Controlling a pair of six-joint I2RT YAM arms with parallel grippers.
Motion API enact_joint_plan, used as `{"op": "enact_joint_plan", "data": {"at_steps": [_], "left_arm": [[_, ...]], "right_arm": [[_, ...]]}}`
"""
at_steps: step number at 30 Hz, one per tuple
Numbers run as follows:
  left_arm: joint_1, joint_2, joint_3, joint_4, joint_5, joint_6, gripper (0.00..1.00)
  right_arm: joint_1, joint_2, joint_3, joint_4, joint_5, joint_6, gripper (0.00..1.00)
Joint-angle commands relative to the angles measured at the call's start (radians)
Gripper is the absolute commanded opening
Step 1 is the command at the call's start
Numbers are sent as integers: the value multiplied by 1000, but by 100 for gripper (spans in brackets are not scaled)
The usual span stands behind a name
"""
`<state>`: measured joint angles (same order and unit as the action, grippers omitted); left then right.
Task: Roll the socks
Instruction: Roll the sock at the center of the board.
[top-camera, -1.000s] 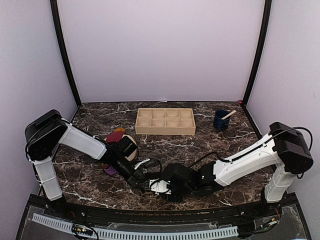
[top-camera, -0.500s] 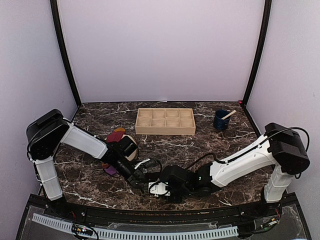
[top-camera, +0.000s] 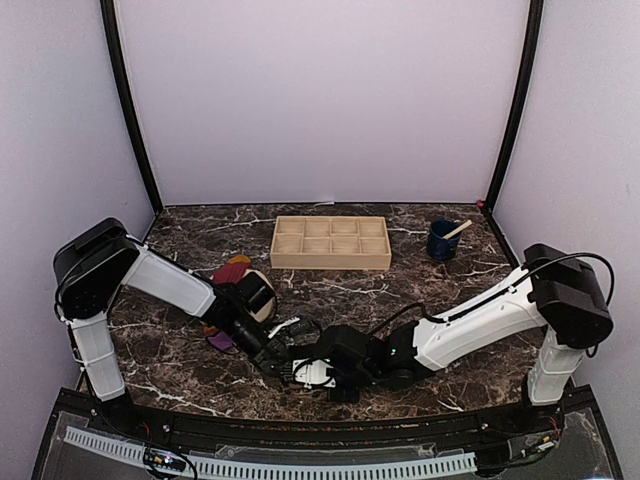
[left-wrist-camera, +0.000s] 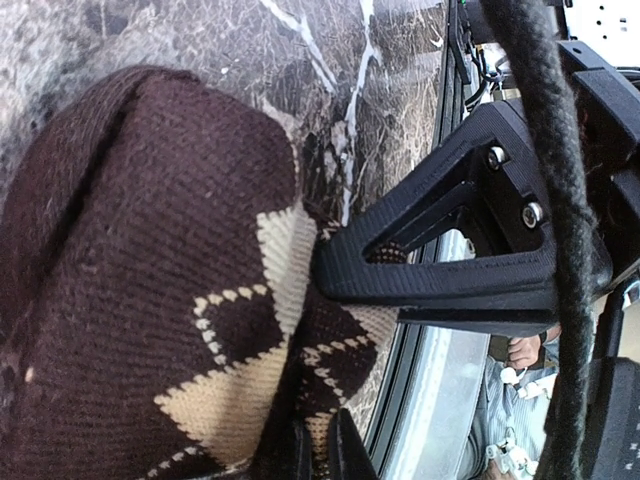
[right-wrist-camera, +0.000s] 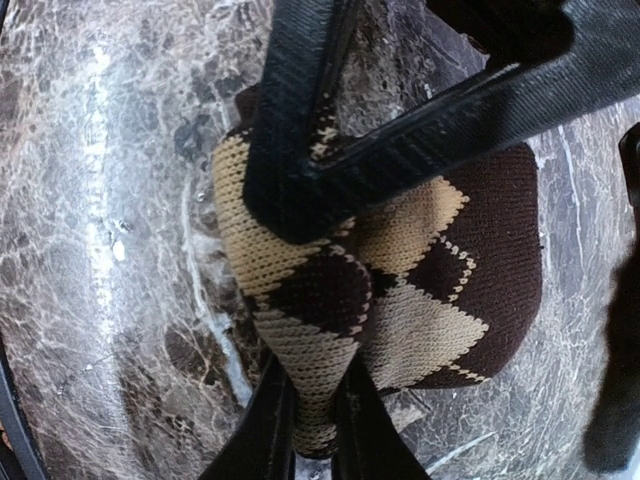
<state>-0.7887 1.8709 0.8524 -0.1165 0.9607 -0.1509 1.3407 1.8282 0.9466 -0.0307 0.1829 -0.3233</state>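
The black and tan argyle sock (left-wrist-camera: 150, 250) lies bunched near the table's front edge, between both grippers. My left gripper (left-wrist-camera: 320, 452) is shut on a fold of it at the bottom of the left wrist view. My right gripper (right-wrist-camera: 305, 430) is shut on a tan fold of the same sock (right-wrist-camera: 440, 270). In the top view the left gripper (top-camera: 278, 362) and right gripper (top-camera: 300, 372) meet almost tip to tip. The magenta-purple sock (top-camera: 228, 273) with orange stripes lies partly hidden under the left arm.
A round beige plate (top-camera: 263, 287) sits partly under the left wrist. A wooden compartment tray (top-camera: 331, 243) stands at the back middle. A dark blue cup (top-camera: 442, 240) with a stick in it is at the back right. The table's front edge runs just beside the sock.
My right gripper has slid left up against the left gripper and its jaws have come together on the argyle sock. The left arm has stayed in place.
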Motion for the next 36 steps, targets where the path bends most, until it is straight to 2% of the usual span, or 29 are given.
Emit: {"op": "enact_joint_plan", "data": {"at_steps": [1,5,8,12,20,30,36], "left_arm": [[12,-1,2,-51,-89,-15,0],[31,-47,-19,-25,-141,-51,12],[48,-93,-41,-6,-179,-80,25],[61,-154,-60,4,-212,-103,33],[69,-228,-94,43,-302,-141,36],[69,-435,-244,234,-507,-199,42],[63,-524,-356,377,-524,-219,42]], "right_arm": [[-32,51,7,-98,-90,42,9],[-52,63,25,-128,-150,67,7],[-67,73,37,-150,-186,85,6],[-86,82,59,-175,-233,108,6],[-141,86,98,-215,-352,180,6],[-210,115,154,-276,-548,258,6],[-253,147,183,-309,-650,279,6]]}}
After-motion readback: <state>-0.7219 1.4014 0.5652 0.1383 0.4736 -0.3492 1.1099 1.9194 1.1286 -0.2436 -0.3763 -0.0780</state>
